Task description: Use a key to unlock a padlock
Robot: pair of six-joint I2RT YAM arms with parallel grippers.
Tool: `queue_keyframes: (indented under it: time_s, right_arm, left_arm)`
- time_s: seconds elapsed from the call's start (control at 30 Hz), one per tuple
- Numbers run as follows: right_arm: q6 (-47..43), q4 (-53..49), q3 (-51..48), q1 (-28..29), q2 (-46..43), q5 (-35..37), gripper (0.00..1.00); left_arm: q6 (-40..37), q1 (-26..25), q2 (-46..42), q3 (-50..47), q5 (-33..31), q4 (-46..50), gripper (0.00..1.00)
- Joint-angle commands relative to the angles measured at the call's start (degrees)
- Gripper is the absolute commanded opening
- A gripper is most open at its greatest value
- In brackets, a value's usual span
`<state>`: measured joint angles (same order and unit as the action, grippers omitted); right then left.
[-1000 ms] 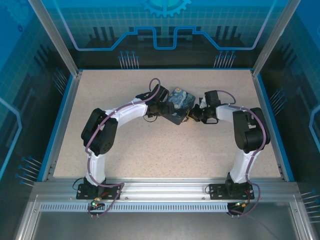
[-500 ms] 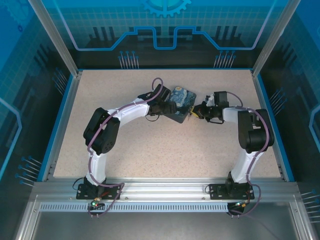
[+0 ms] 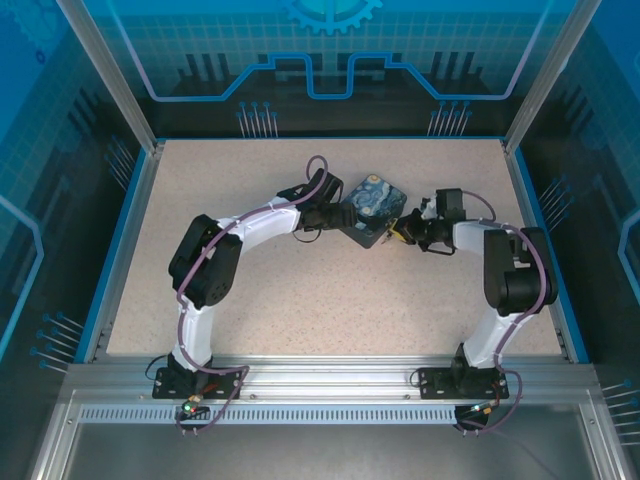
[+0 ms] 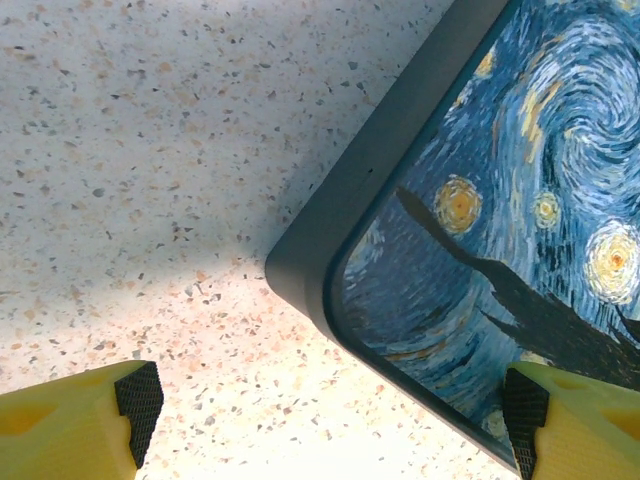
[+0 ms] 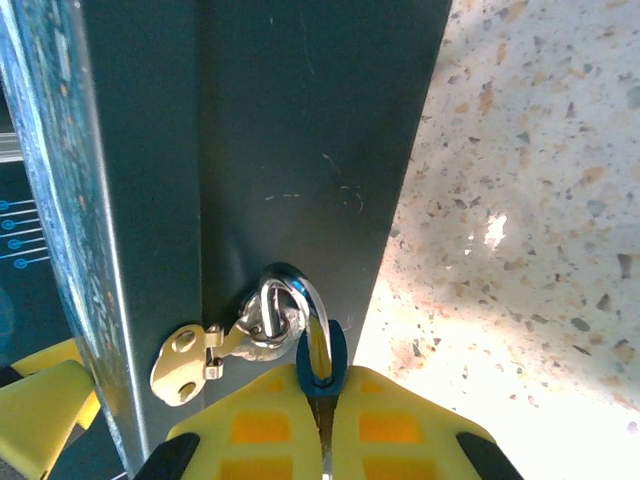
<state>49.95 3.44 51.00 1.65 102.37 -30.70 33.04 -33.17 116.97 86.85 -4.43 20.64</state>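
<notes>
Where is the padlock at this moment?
Right wrist view, lower centre: the padlock is hooked by its shackle through the silvery hasp on the dark side of the box, at the tips of the right gripper, jaws shut.

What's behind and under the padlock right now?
Behind the padlock: the dark box wall and silver hasp, shackle through its loop. Under it, the shut right gripper covers everything but a thin grey sliver, likely the key.

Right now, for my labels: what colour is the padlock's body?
Dark blue padlock body, best seen in the right wrist view.
</notes>
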Motion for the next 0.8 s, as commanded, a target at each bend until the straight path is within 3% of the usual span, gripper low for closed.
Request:
queue_keyframes:
  time_s: [0.0,0.17,0.43,0.6,0.77]
  right_arm:
    - [2.25,8.14,-2.31,-3.32,-1.39,-0.74,0.0]
    - [3.51,16.66,-1.53,-1.28,0.6,-7.57,0.0]
    - [2.06,13.53,1.7,6.57,1.53,-4.66,0.0]
    - [3.45,16.32,-4.52,2.34,-0.28,-1.14,0.0]
    - [5.61,22.21,-8.15,-1.62,0.8,-2.73,0.0]
  left_arm:
    - [-1.13,0.97,3.29,-1.48,-3.3,9.87,0.88]
    - [-1.55,1.18,0.98,-1.76,-3.62,9.52,0.9]
    - [-1.72,1.11,-1.94,-1.73,-3.66,9.59,0.92]
    - [-1.64,1.17,-0.44,-0.72,-3.58,10.21,0.92]
    - [-1.18,1.13,-0.05,-1.2,-3.13,9.55,0.92]
